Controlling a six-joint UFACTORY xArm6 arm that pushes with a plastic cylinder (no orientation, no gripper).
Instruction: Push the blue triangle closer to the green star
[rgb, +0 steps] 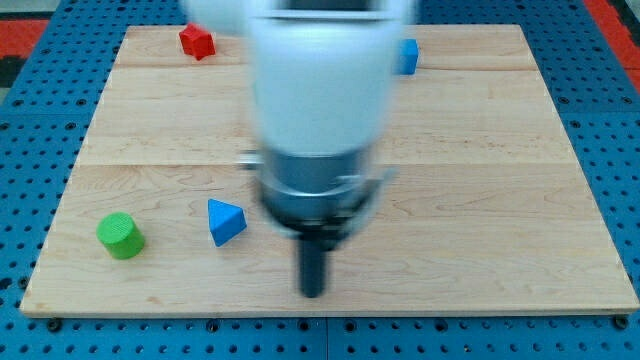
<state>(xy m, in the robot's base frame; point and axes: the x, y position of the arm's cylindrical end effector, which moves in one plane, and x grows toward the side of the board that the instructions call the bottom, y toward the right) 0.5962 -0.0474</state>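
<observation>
A blue triangle (225, 221) lies on the wooden board (480, 150) at the lower left. My tip (313, 292) is to its right and a little lower, apart from it, near the board's bottom edge. No green star can be seen; the white arm (315, 90) hides the middle and upper middle of the board. A green round block (121, 236) sits left of the blue triangle.
A red block (197, 42) sits at the top left of the board. A blue block (408, 56) shows partly behind the arm at the top, right of centre. A blue pegboard surface (30, 150) surrounds the board.
</observation>
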